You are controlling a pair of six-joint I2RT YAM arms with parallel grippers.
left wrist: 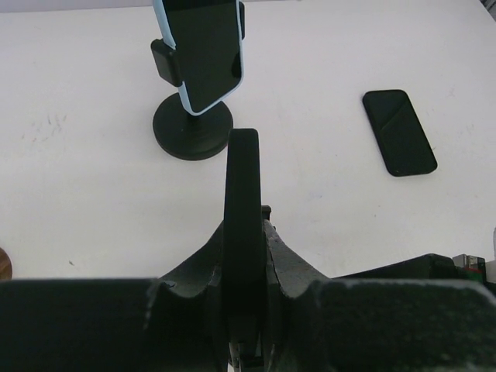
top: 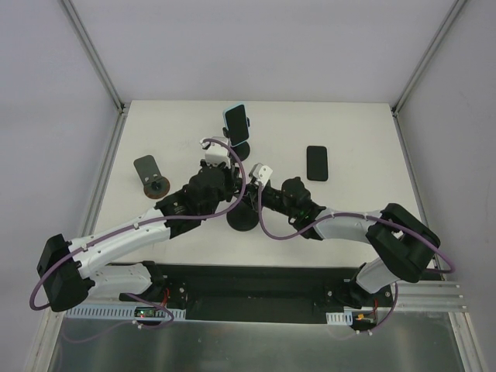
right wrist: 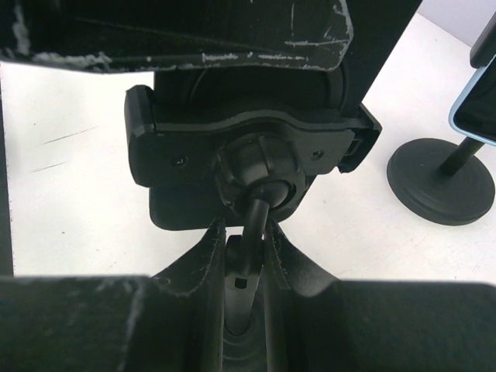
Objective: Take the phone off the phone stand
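Left wrist: thin, round-edged black phone (left wrist: 242,201)

On the white worktop (top: 349,132), a phone in a pale blue case (top: 236,122) sits upright in a holder near the middle of the far edge, on a round black foot (top: 243,150). A black phone (top: 317,163) lies flat to its right, apart from everything. Toward the left edge stands a small mount (top: 147,172) with a dark plate and brownish foot. The left gripper (top: 219,172) and right gripper (top: 254,195) meet mid-worktop over a phone stand whose round black base (top: 242,220) shows beneath them. Their fingers, and whatever they grasp, are hidden under the wrists.
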